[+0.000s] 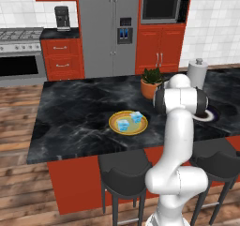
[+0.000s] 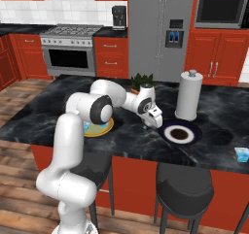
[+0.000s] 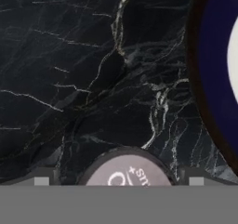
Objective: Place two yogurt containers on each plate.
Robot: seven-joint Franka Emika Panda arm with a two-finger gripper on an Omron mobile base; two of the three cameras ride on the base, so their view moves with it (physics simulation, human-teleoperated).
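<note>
Hovering our gripper [image 2: 151, 124] wide open, empty, just beside the navy plate [image 2: 192, 137].
We see two yogurt containers [image 1: 130, 121] on the yellow plate [image 1: 114, 123].

**Yogurts and plates: one plate loaded, one bare**

Yellow-orange plate [image 1: 128, 123] sat flat at centre of the left base view, pale green middle. Two light-blue yogurt containers [image 1: 123, 124] [image 1: 136, 116] stood on it, close together, one nearer the lower left, one toward the upper right. Navy-rimmed plate [image 2: 180, 133] lay flat right of centre in the right base view, nothing on it. A third yogurt container [image 2: 241, 154] stood at the far right edge of that view, well apart from both plates.
</note>
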